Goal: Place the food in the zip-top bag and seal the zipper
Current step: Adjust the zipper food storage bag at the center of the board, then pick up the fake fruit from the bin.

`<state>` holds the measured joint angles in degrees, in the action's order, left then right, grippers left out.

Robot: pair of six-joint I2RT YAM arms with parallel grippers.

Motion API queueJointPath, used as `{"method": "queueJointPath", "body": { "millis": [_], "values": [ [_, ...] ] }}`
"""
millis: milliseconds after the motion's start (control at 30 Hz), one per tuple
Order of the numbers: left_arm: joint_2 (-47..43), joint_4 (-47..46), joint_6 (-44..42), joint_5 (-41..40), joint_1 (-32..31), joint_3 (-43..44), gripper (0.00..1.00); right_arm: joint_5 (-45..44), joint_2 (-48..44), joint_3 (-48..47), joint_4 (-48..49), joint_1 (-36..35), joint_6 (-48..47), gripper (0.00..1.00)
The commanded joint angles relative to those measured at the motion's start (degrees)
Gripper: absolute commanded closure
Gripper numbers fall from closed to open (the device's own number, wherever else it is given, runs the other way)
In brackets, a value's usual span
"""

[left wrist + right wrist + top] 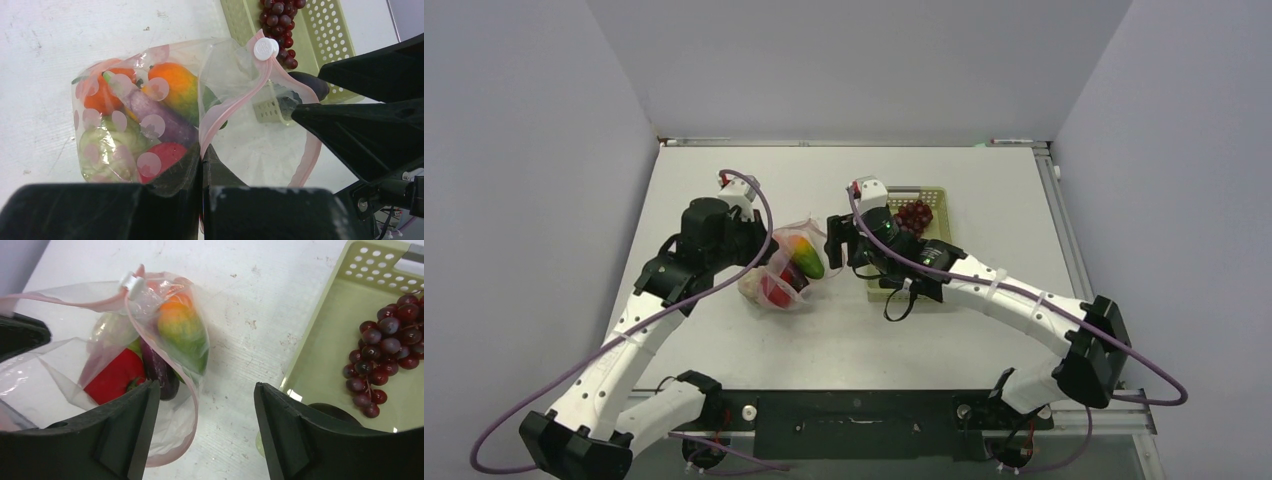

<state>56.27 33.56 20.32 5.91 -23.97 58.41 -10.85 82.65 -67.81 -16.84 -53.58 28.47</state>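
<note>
Zip-top bag (786,292) lies on the white table (724,180), mid-left, between my two grippers, with its mouth gaping toward my right arm. Zipper (232,107) is unsealed: the two pink-red strips are spread wide apart. The white slider (265,48) sits at the far end of the strip.

Inside the bag, packed at the closed end:
- an orange-green fruit (175,90)
- the purple eggplant (160,117), just beside that fruit
- a red piece (165,155), near my fingers
- an orange piece (102,97)
- a pale green piece (107,147)

The pieces touch each other, and pink dots on the plastic partly cover them.

The grapes (382,347) are not in the bag. The dark bunch lies in the pale green basket (325,340), just right of the bag.

My left gripper (202,160) has its fingers pressed together, clamped on the bag's mouth edge where the pink strip runs down to them.

My right gripper (205,410) has its fingers wide apart and grips nothing. One finger is over the bag's open mouth and the other over the basket's near corner. I cannot tell if the bag-side finger touches the plastic.

In the top view, the left gripper (759,250) is at the bag's left side and the right gripper (839,240) at its right, both well above the table.
</note>
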Motion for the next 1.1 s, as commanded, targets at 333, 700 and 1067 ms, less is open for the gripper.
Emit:
{"method": "queueJointPath", "body": {
  "millis": [333, 700, 1067],
  "values": [
    [-3.5, -3.2, -1.0, 1.0, -0.3, -2.2, 1.00, -8.5, -8.6, -5.9, -6.6, 4.3, -5.6, 0.18],
    [-5.7, -2.7, -1.1, 0.9, -0.3, -3.8, 1.00, -8.6, -4.3, -3.3, -6.8, 15.0, -5.1, 0.01],
    [-5.7, -2.6, -1.4, 2.3, -0.3, -4.1, 1.00, -9.1, 6.3, -2.0, -2.2, 21.2, -3.5, 0.00]
  ]
}}
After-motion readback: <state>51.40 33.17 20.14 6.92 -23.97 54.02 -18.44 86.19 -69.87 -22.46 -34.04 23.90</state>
